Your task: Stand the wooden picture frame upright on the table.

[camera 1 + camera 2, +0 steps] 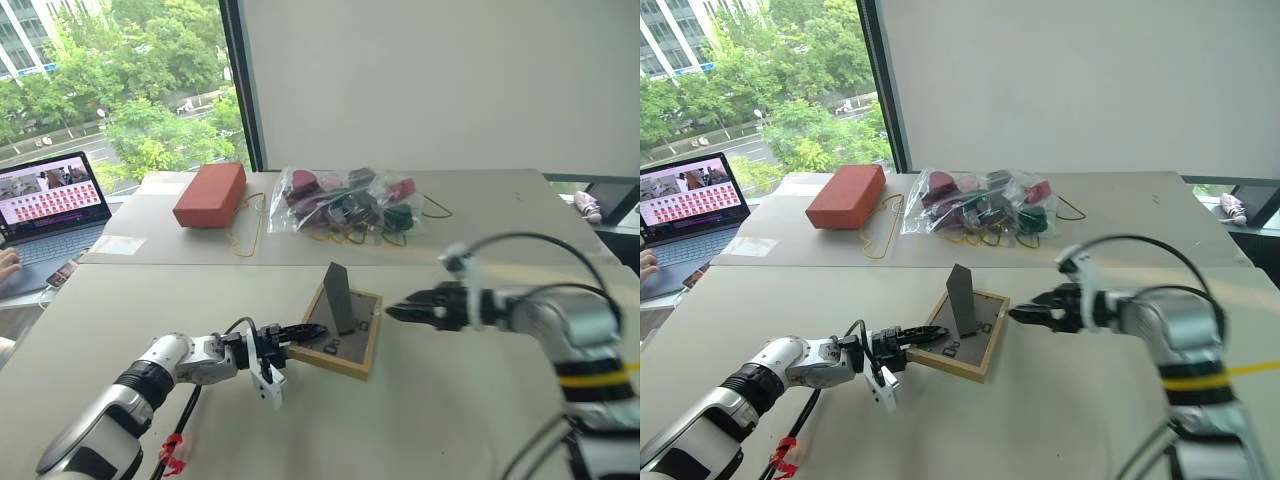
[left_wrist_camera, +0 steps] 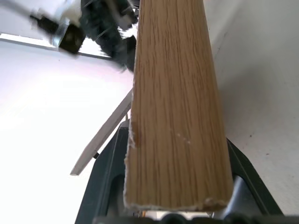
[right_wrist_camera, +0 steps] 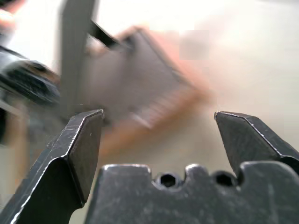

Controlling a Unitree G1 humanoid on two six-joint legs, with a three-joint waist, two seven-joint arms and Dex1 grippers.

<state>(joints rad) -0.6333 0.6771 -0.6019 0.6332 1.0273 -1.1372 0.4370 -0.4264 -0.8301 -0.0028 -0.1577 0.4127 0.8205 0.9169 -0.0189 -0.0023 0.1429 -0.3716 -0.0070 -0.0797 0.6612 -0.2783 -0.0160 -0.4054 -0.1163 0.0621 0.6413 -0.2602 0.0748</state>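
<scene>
One edge pinch is all that holds the wooden picture frame point(image 1: 340, 331), lying back-up mid-tabletop point(image 1: 450, 420) with stand raised: the left end effector point(image 1: 296, 335) grips its 9 o'clock rim, so tilting could slip it, while the right end effector point(image 1: 398, 312) gapes empty at 3 o'clock.

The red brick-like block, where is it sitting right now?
In the left eye view the red block lies far back on the table, toward the left, beside a clear bag of small items.

The small light-wood picture frame point(image 3: 140, 93) is smeared by blur in the right wrist view – its painted front is hidden, and the laptop point(image 1: 50, 205) is cut off.
</scene>
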